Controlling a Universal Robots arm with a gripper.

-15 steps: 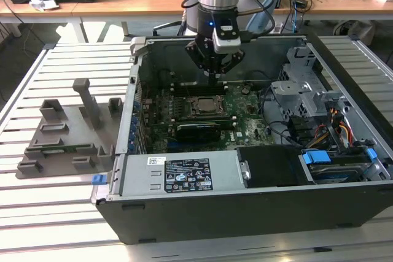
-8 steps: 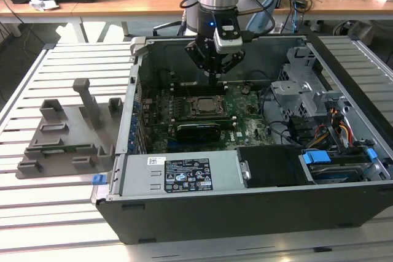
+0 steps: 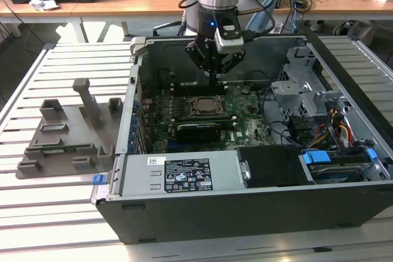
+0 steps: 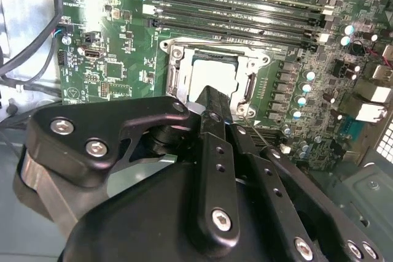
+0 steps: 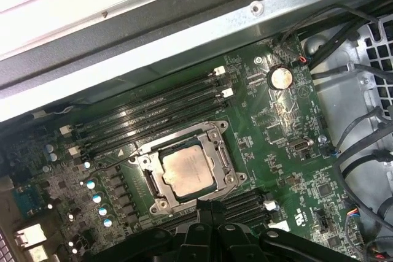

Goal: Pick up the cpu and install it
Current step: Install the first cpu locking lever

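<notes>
The small silvery-grey square cpu (image 5: 187, 173) lies flat inside the silver metal-framed socket (image 5: 222, 159) on the green motherboard (image 3: 252, 128). In the exterior view, the black gripper (image 3: 214, 79) hangs just above it, toward twelve o'clock, with its fingers pressed together and pinching nothing.

Cpu (image 5: 187, 173) top silvery-grey with a faint tan cast; socket frame (image 5: 178, 138) silver. Board (image 5: 276, 145) green, speckled with small silver and black parts; memory slots (image 5: 153, 111) black with white end clips. Gripper (image 3: 214, 79) black, its screws silver. Case (image 3: 245, 213) dark grey, table (image 3: 67, 72) pale grey and slatted, cables (image 3: 344, 128) red, yellow and black, tabs (image 3: 316, 156) blue
</notes>
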